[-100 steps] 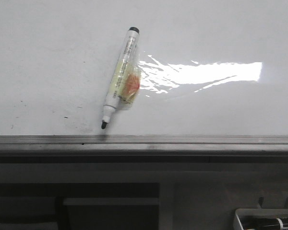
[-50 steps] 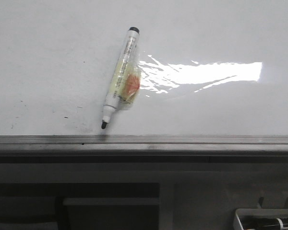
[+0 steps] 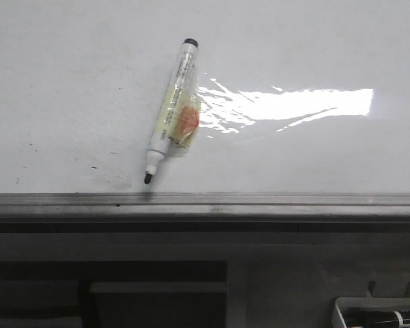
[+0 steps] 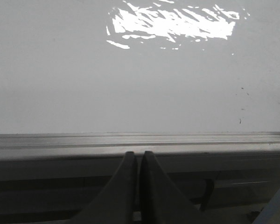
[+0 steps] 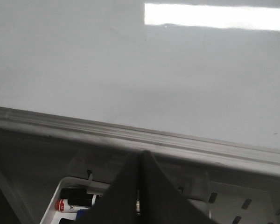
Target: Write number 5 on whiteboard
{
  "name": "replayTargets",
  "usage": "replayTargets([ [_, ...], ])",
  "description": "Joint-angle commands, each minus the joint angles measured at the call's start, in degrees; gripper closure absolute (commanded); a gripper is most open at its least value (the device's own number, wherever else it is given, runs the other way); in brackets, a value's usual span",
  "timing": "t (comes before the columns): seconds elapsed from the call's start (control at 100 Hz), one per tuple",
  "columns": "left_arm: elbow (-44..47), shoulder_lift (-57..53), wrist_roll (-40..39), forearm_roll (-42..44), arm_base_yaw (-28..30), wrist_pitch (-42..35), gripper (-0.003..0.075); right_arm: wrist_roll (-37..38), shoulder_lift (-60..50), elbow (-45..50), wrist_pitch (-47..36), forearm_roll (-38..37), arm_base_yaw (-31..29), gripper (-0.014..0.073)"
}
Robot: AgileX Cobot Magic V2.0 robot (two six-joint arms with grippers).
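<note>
The whiteboard [image 3: 314, 41] fills the upper front view, glossy white with a few dark specks at its left. A white marker [image 3: 169, 109] with clear wrap around its middle lies on it, slanted, uncapped black tip toward the grey edge rail [image 3: 260, 200]. The number 5 is out of view. Neither gripper shows in the front view. My left gripper [image 4: 139, 154] is shut and empty, its fingertips just short of the rail, facing the whiteboard [image 4: 130, 84]. My right gripper [image 5: 140, 154] is shut and empty too, below the rail and facing the whiteboard [image 5: 130, 70].
A white tray [image 5: 56, 196] holding several markers [image 5: 70, 204] sits under my right gripper; its corner shows at the front view's lower right [image 3: 338, 311]. Dark framework lies below the rail. Ceiling light glares on the board [image 3: 301, 102].
</note>
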Motion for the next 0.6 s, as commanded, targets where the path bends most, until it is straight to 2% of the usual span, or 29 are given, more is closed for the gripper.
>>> replayTargets([
  [0.0, 0.99, -1.52, -0.53, -0.52, 0.04, -3.60, 0.0741, -0.47, -0.94, 1.33, -1.19, -0.67, -0.39, 0.0655],
  [0.14, 0.99, -1.52, -0.30, 0.98, 0.04, -4.99, 0.0741, -0.47, -0.94, 1.33, -6.34, -0.91, -0.39, 0.0655],
  [0.32, 0.99, -1.52, -0.30, -0.04, 0.04, -12.71, 0.0741, -0.47, -0.94, 1.33, -16.41, -0.91, -0.39, 0.0655],
  [0.39, 0.99, -1.52, -0.30, -4.76, 0.04, -14.90, 0.0741, -0.37, -0.94, 1.33, -19.02, -0.35, -0.39, 0.0655],
  [0.48, 0.99, -1.52, -0.30, -16.72, 0.04, -16.21, 0.0741, -0.26, -0.94, 1.33, -21.86, 2.27, -0.39, 0.0655],
  [0.59, 0.99, -1.52, -0.30, -26.59, 0.04, -16.58, 0.0741, 0.46, -0.94, 1.33, -21.94, 7.20, -0.39, 0.0655],
])
